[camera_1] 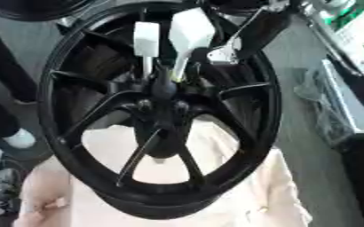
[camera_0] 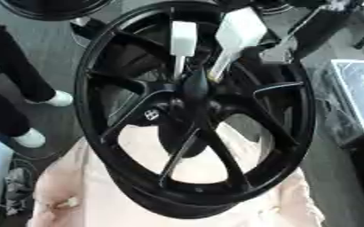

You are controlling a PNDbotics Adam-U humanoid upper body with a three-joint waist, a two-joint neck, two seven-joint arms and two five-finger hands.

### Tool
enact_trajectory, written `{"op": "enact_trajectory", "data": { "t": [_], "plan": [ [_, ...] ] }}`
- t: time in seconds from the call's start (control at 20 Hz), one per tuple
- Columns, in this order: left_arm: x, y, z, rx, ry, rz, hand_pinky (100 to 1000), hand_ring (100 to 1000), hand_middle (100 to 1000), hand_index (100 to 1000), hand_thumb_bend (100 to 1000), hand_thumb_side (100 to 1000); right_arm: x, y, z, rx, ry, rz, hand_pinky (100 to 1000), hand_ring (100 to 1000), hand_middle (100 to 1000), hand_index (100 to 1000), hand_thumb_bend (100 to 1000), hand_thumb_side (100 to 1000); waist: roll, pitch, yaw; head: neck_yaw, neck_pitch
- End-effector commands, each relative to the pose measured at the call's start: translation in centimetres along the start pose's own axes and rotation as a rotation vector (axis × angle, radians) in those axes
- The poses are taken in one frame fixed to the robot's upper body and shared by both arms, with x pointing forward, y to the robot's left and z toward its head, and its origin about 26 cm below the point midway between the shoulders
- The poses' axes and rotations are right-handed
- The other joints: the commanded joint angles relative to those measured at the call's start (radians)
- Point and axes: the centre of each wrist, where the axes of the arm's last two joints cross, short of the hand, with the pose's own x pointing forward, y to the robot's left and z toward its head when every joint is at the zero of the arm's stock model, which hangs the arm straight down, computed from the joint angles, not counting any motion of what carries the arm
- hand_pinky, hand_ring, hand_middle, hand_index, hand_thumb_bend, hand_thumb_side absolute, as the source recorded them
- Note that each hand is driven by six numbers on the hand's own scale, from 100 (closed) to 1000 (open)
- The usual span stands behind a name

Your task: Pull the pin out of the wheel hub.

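Pale pink cloth (camera_0: 69,195): nearest item, covering the counter at 6 o'clock, showing through the spoke gaps.

Wheel hub (camera_0: 194,104): black, multi-spoke, filling most of the view; lower rim resting on the cloth, whole wheel tilted with its top leaning toward 11 o'clock. A small light emblem sits on a spoke just beside the centre, at 9 o'clock from it.

Pin (camera_0: 182,48): white block head on a thin pale shaft, standing upright at 12 o'clock from the hub centre, lower end reaching the central boss.

Right hand (camera_0: 282,42): black and silver, entering from 1 o'clock; a second white-headed piece (camera_0: 238,31) lies against it. Whether its fingers are curled or relaxed cannot be told.
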Motion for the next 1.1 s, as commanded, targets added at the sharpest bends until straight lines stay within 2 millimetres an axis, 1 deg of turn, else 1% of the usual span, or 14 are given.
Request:
{"op": "enact_trajectory", "data": {
  "t": [0.05, 0.25, 0.4, 0.5, 0.6, 0.75, 0.8, 0.85, 0.95, 1.0, 1.05, 1.1],
  "plan": [
    [0.9, 0.4, -0.4, 0.0, -0.03, -0.013, 600, 752, 603, 764, 102, 697, 0.9, -2.5, 3.3, -0.14, 0.019, 0.01, 731, 366, 314, 495, 217, 100, 0.006, -0.015, -0.003, 0.005, -0.015],
    [1.0, 0.5, -0.4, 0.007, -0.035, -0.011, 601, 752, 604, 764, 102, 696, -0.6, -4.5, 8.7, -0.396, 0.131, -0.042, 736, 361, 313, 496, 205, 100, 0.008, -0.011, -0.011, 0.016, -0.024],
    [1.1, 0.6, -0.4, 0.017, -0.041, -0.009, 601, 753, 604, 764, 103, 697, -2.6, -5.0, 13.1, -0.582, 0.25, -0.08, 740, 359, 314, 498, 179, 100, 0.012, -0.004, -0.02, 0.027, -0.034],
    [1.2, 0.7, -0.4, 0.026, -0.045, -0.008, 601, 753, 604, 764, 102, 697, -4.4, -4.7, 16.4, -0.707, 0.335, -0.11, 747, 363, 321, 507, 153, 100, 0.017, 0.002, -0.028, 0.036, -0.04],
    [1.3, 0.8, -0.4, 0.034, -0.05, -0.008, 601, 753, 604, 764, 102, 697, -6.1, -3.9, 19.3, -0.809, 0.407, -0.13, 760, 373, 330, 518, 148, 100, 0.021, 0.007, -0.034, 0.042, -0.044],
    [1.4, 1.0, -0.4, 0.046, -0.058, -0.006, 601, 754, 604, 764, 102, 696, -8.7, -1.7, 23.7, -0.952, 0.525, -0.097, 769, 397, 353, 544, 192, 100, 0.027, 0.012, -0.041, 0.041, -0.047],
    [1.4, 1.0, -0.4, 0.049, -0.06, -0.005, 601, 754, 604, 764, 102, 696, -9.6, -0.6, 24.8, -0.983, 0.569, -0.087, 780, 423, 385, 579, 215, 100, 0.029, 0.014, -0.043, 0.039, -0.048],
    [1.4, 1.0, -0.4, 0.053, -0.062, -0.004, 601, 754, 604, 764, 102, 696, -10.4, 0.6, 26.0, -1.003, 0.615, -0.082, 790, 460, 432, 632, 256, 100, 0.031, 0.015, -0.045, 0.038, -0.051],
    [1.5, 1.0, -0.4, 0.056, -0.065, -0.002, 602, 755, 605, 765, 101, 695, -11.5, 2.7, 27.6, -1.014, 0.688, -0.061, 837, 589, 574, 789, 378, 100, 0.035, 0.017, -0.047, 0.039, -0.055],
    [1.5, 1.0, -0.4, 0.057, -0.065, -0.002, 602, 755, 605, 765, 101, 696, -11.9, 3.4, 28.1, -1.008, 0.714, -0.047, 869, 653, 657, 862, 383, 100, 0.036, 0.017, -0.048, 0.039, -0.056],
    [1.5, 1.0, -0.4, 0.057, -0.065, -0.002, 602, 755, 605, 765, 101, 696, -12.2, 4.1, 28.6, -1.004, 0.74, -0.029, 899, 703, 718, 902, 383, 100, 0.038, 0.017, -0.049, 0.039, -0.057],
    [1.5, 1.0, -0.4, 0.057, -0.065, -0.003, 602, 755, 605, 765, 100, 696, -12.5, 4.6, 29.0, -1.002, 0.762, -0.015, 925, 742, 759, 929, 381, 100, 0.038, 0.017, -0.05, 0.039, -0.057]
  ]
}}
